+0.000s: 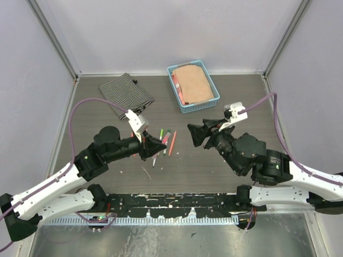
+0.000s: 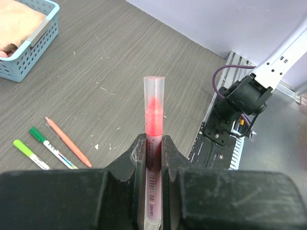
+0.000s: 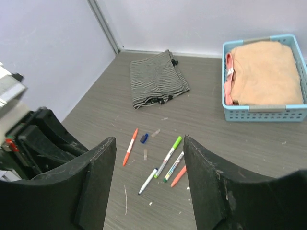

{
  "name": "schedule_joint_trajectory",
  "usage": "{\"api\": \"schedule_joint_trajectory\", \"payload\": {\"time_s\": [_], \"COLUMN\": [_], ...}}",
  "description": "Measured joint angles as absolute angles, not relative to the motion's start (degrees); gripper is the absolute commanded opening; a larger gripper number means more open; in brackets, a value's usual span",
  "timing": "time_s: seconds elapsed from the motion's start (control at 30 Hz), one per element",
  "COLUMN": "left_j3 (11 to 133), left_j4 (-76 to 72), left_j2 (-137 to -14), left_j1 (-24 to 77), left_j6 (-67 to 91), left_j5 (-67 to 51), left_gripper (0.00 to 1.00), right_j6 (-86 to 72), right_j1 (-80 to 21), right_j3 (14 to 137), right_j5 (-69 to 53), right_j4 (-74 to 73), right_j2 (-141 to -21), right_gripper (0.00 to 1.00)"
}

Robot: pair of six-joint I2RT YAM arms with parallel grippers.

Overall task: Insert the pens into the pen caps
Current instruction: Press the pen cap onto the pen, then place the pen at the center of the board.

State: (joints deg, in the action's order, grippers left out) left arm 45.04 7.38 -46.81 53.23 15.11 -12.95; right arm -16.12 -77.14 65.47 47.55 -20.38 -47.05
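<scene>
My left gripper (image 2: pixel 153 142) is shut on a pink pen (image 2: pixel 153 120) that points away from the camera, its tip inside a clear cap (image 2: pixel 154 91). In the top view the left gripper (image 1: pixel 154 145) hangs just left of the loose pens (image 1: pixel 167 140). My right gripper (image 1: pixel 194 134) faces it from the right, jaws apart. The right gripper (image 3: pixel 148 140) is open and holds nothing. Below it on the table lie an orange-white pen (image 3: pixel 130 146), a green-capped pen (image 3: pixel 170 149), a white pen (image 3: pixel 148 180), an orange pen (image 3: pixel 178 176), a dark blue pen cap (image 3: pixel 144 138) and a clear cap (image 3: pixel 145 154).
A blue basket (image 1: pixel 177 96) with folded peach cloth stands at the back of the table. A striped cloth (image 1: pixel 125 94) lies to its left. Grey walls close off both sides. White specks dot the table round the pens.
</scene>
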Motion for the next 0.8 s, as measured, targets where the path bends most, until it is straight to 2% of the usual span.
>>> {"api": "schedule_joint_trajectory", "payload": {"time_s": [0.2, 0.53, 0.8], "left_j3": [44.9, 44.9, 44.9], "left_j4": [7.4, 7.4, 7.2], "left_j2": [-45.7, -45.6, -45.6], "left_j1": [53.2, 53.2, 53.2], "left_j6": [14.0, 13.7, 13.7], "left_j5": [-13.0, -13.6, -14.6], "left_gripper": [0.0, 0.0, 0.0], "right_j6": [-24.7, -36.6, -39.8], "right_j1": [-77.1, -77.1, -76.1], "right_j3": [62.9, 58.2, 58.2], "right_j5": [48.1, 44.4, 42.1], "right_j4": [-21.9, -15.7, -12.6], "right_j2": [-47.8, -53.5, -54.4], "right_gripper": [0.65, 0.64, 0.58]}}
